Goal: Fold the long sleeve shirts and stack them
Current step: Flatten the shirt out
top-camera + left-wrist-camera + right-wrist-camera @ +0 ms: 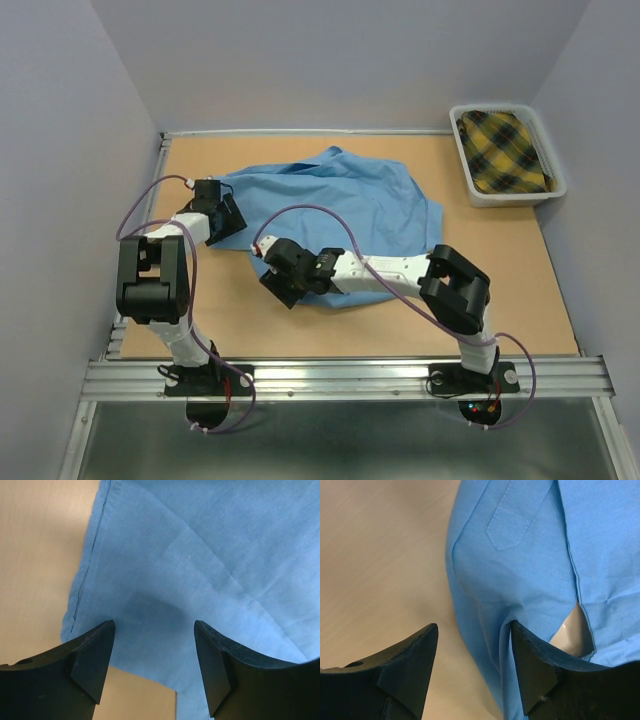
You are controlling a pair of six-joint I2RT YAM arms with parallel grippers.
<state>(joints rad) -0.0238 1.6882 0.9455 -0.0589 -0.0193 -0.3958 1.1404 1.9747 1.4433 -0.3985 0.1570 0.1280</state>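
Overhead and wrist views of one light blue shirt (340,205) lying crumpled, not yet folded, on the middle of the surface (520,300). Its bulk runs mainly left to right, with a lobe reaching toward the arm bases. A small peak at the far edge may be the collar, but which way the garment points cannot be told for certain. The left jaws stand open over the shirt's left margin. Cloth fills the gap between them, and the stitched hem (90,555) runs away from the camera just outside the left finger, with bare surface beyond it. The right jaws, also open and holding nothing, sit at the near-left corner. A rolled fold (485,615) runs between them close against the right finger, and bare surface lies under the left one. A stitched pointed tab (507,527) lies just ahead of them. Both jaws therefore bracket the same left edge, the left pair farther from the bases and the right pair nearer. The shirt extends rightward from both, so a pinch of this edge seems the likely next step. A grey bin (515,199) holding yellow plaid cloth (505,150) stands well apart at the far right.
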